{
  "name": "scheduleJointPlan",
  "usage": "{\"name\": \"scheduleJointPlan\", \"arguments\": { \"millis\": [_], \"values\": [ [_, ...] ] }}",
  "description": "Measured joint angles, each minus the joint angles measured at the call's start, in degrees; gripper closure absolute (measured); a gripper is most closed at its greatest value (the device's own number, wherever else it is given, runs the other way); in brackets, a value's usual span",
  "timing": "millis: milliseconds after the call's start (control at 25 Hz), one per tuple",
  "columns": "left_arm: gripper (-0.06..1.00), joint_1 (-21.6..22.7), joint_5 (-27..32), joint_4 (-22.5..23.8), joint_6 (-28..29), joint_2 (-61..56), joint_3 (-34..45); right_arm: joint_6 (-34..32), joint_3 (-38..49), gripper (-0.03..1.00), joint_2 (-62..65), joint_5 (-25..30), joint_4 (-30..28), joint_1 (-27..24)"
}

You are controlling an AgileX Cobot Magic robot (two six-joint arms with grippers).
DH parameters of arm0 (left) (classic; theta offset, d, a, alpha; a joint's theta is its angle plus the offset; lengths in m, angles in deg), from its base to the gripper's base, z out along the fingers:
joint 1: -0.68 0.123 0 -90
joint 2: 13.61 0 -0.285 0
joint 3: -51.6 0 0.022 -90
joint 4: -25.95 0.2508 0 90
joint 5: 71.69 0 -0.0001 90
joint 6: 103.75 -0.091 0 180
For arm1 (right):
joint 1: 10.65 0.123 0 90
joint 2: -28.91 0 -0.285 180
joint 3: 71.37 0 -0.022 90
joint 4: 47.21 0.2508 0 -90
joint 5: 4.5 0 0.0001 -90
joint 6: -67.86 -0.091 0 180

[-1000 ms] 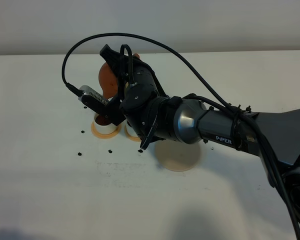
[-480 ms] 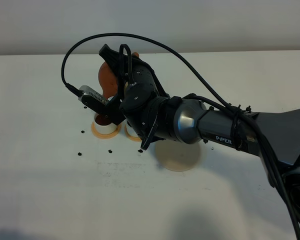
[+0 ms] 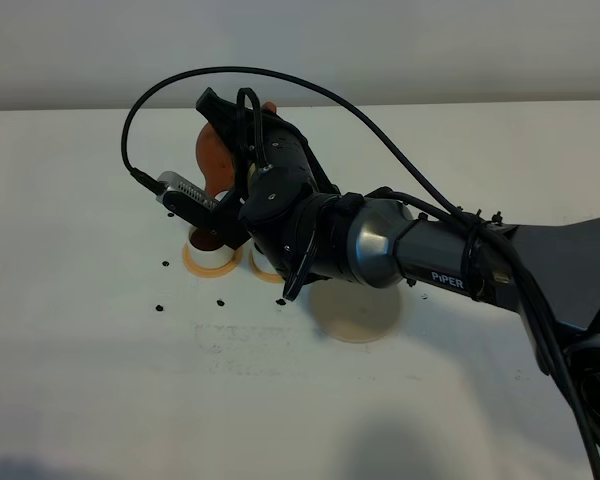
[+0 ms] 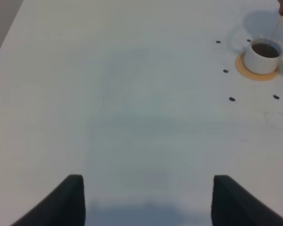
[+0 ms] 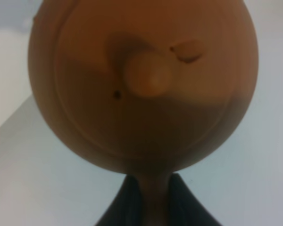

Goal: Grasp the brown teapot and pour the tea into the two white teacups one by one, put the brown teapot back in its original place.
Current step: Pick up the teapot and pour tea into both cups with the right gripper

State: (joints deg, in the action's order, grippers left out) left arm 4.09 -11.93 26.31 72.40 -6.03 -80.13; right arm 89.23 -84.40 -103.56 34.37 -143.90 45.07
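The right gripper (image 5: 149,197), clamped on the squat reddish-brown clay teapot (image 3: 216,152), holds it tilted over the left white cylindrical teacup (image 3: 209,247); the second cup sits just right.

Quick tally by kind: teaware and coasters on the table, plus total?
Brown teapot: 1
White teacups: 2
Small orange-tan coasters: 2
Large beige coaster: 1
Total: 6

Black right arm (image 3: 310,215), silver joint collar, white PiPER lettering, looping black cable (image 3: 280,85)
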Motion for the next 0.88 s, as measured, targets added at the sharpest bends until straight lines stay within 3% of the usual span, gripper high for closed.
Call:
{"name": "scheduleJointPlan", "arguments": {
  "millis": [600,880],
  "values": [
    [0.36,0.0,0.0,0.0,0.0,0.0,0.0,0.0,0.0,0.88,0.0,0.0,0.1,0.0],
    [0.36,0.0,0.0,0.0,0.0,0.0,0.0,0.0,0.0,0.88,0.0,-1.4,7.3,0.0]
  ]
}}
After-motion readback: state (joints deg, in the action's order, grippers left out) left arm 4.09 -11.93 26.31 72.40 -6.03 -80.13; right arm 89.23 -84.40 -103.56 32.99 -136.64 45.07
